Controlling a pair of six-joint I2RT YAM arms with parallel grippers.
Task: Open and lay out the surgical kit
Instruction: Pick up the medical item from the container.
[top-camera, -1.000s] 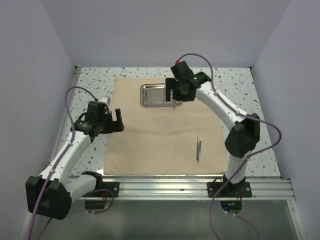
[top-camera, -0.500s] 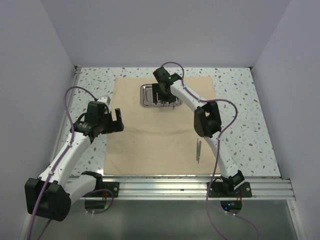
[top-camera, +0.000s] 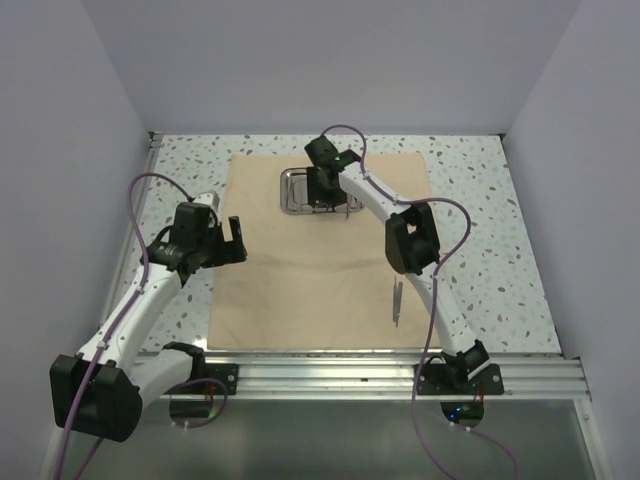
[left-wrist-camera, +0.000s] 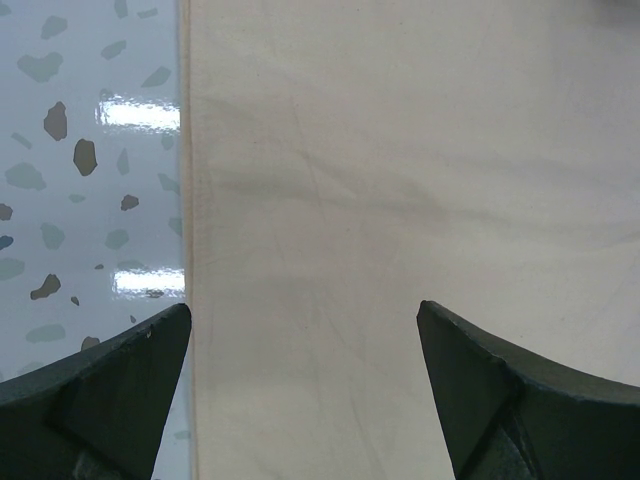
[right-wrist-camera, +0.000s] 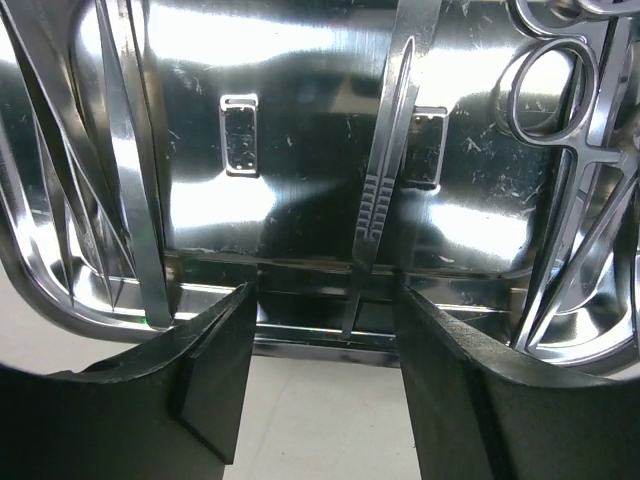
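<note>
The beige cloth wrap (top-camera: 310, 270) lies spread flat on the table. The steel tray (top-camera: 290, 195) sits on its far part. My right gripper (top-camera: 324, 196) is open and empty, low over the tray's near rim. In the right wrist view the gripper (right-wrist-camera: 325, 335) straddles the end of a slim ridged instrument (right-wrist-camera: 383, 170) that lies in the tray (right-wrist-camera: 300, 180), with tweezers (right-wrist-camera: 130, 170) at the left and scissors (right-wrist-camera: 565, 150) at the right. Two slim instruments lie on the cloth near the right. My left gripper (top-camera: 235, 242) is open and empty over the cloth's left edge (left-wrist-camera: 188, 230).
The speckled tabletop (top-camera: 490, 240) shows around the cloth and in the left wrist view (left-wrist-camera: 90, 150). Grey walls close in the left, back and right. A metal rail (top-camera: 400, 375) runs along the near edge, by the arm bases.
My right arm has swung left and stretched out, bringing its gripper down over the tray's near rim. The left arm has not moved.
</note>
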